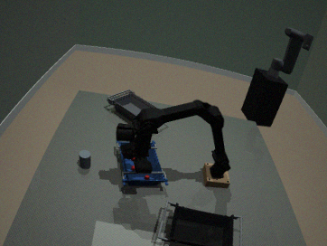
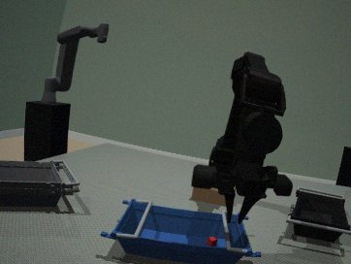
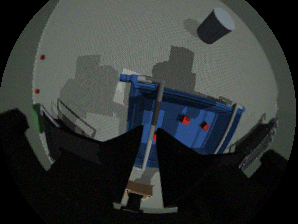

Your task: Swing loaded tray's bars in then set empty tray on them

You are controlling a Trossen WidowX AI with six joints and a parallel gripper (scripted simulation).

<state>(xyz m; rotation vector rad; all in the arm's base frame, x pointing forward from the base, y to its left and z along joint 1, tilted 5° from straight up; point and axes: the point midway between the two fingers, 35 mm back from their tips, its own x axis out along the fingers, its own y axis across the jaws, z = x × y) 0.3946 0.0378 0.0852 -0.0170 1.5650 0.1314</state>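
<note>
The blue tray (image 1: 154, 161) (image 2: 175, 249) (image 3: 195, 97) stands upright and holds several small red blocks (image 1: 147, 177) (image 2: 212, 241) (image 3: 185, 119). Its near wire bar (image 2: 227, 230) (image 3: 155, 111) and its far wire bar (image 2: 143, 219) (image 3: 228, 131) both lie inward over the tray's top. My gripper (image 2: 235, 221) (image 3: 150, 129) is slightly open and points down at the near bar. The fingertips appear on either side of that bar in the wrist view, with nothing gripped. Two dark trays with wire bars stand apart: a black one (image 1: 200, 228) (image 2: 320, 214) and a greyer one (image 1: 131, 107) (image 2: 29, 196). Which one is the task's empty tray is unclear.
A grey cylinder (image 1: 85, 159) (image 3: 215, 26) stands beside the blue tray. My arm's wooden base (image 1: 216, 182) is on the blue tray's other side. A white sheet (image 1: 117, 235) lies on the table. Another arm stands on a black pedestal (image 1: 264, 97) (image 2: 47, 128).
</note>
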